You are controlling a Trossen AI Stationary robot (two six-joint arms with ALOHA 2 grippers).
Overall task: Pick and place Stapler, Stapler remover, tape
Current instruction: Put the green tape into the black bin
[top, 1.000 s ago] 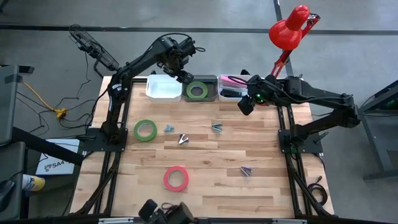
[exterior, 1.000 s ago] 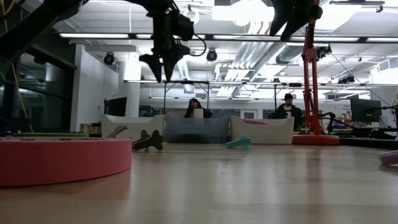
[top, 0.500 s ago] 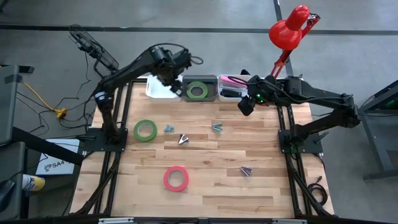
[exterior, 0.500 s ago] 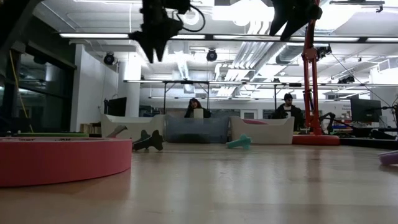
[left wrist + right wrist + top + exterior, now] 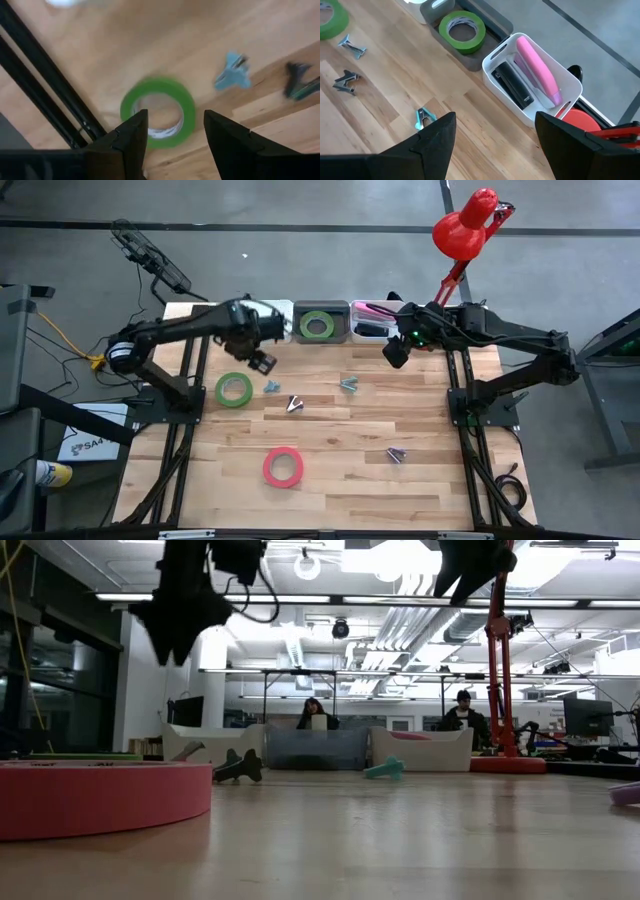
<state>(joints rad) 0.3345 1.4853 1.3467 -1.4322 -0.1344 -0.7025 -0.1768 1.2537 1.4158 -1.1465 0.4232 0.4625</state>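
Wooden slatted table [image 5: 330, 480]: 1 green tape roll already in grey bin [image 5: 318, 325]. Left gripper [image 5: 172, 132], fingers spread, empty, moves toward loose green tape ring [image 5: 234, 389]; next: descend, straddle its rim. Right gripper [image 5: 495, 137] waits open near white bin [image 5: 570, 85].
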